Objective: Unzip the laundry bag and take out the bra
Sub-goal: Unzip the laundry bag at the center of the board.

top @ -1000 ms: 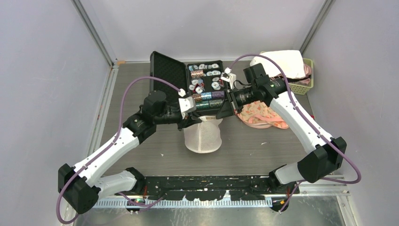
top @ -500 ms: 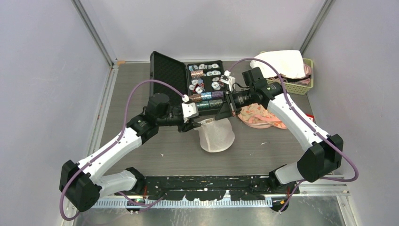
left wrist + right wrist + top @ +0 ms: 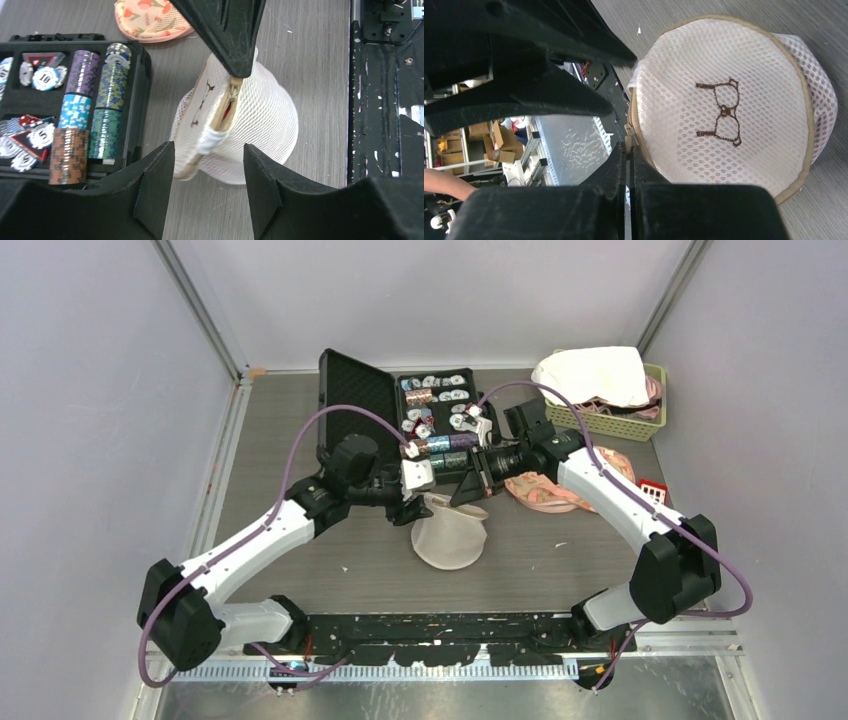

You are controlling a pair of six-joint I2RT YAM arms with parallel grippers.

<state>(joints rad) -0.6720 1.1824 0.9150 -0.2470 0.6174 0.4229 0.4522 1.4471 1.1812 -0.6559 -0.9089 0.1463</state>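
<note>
Tension along the zipper [image 3: 631, 112] is what this step wants. One hand should pin the rim while the other draws the pull away in line with the teeth, never across them, or the soft mesh will simply bunch and follow.

The laundry bag [image 3: 450, 538] sits near the middle of the table [image 3: 300, 440], its round face with the stitched bra outline turned on edge. A chip case [image 3: 345, 390] is at twelve o'clock from it and a pink floral piece [image 3: 548, 490] at two o'clock. The bra itself cannot be made out through the mesh.

The right gripper [image 3: 629, 152] is clamped tight on the tan rim right where the zipper pull sits, holding that edge up. The left gripper [image 3: 209, 150] has its jaws parted with nothing in them, and the rim runs down between the two fingers without being pinched. I judge it needs to close on the rim just below the other grip before any pulling starts.

The left arm reaches in from seven o'clock, elbow raised and wrist pointing toward three. The right arm swings wide from five o'clock and doubles back toward nine, so the two tools meet nose to nose over the bag.
</note>
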